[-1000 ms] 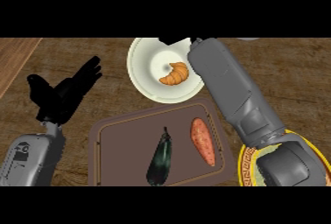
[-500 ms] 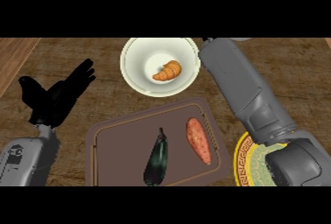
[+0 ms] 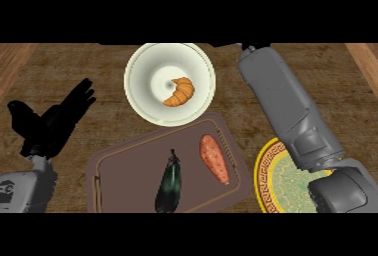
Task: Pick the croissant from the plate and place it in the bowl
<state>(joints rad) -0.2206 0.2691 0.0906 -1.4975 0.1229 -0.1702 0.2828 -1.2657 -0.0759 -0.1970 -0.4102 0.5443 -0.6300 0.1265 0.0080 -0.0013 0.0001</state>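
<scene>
In the head view, we are looking down on the desk (image 3: pixel 81 65) and finding the croissant (image 3: pixel 179 93) lying inside the cream bowl (image 3: pixel 144 62), a little right of the bowl's middle, with nothing touching it. The patterned plate (image 3: pixel 264 172) is sitting at the lower right, well apart from the bowl and partly hidden by the right forearm (image 3: pixel 284 105). We are seeing no croissant on the part of it that shows.

The right forearm is stretching up beside the bowl's right rim and running off the top edge. The right robot hand is lying beyond that edge, so we cannot tell whether its fingers are apart or together. No part of the arm is overlapping the croissant.

The left robot hand (image 3: pixel 50 122) is resting at the left side, fingers apart and pointing up, holding nothing.

Between the bowl and the lower edge, a brown cutting board (image 3: pixel 122 170) is carrying an eggplant (image 3: pixel 170 182) and a sweet potato (image 3: pixel 214 159), lying side by side without touching. The bowl's lower rim is overlapping the board's far edge.

We are judging the main work done: the croissant is in the bowl and off the plate. What seems left, as far as we can see, is only bringing the right arm away from the bowl to a resting pose.
</scene>
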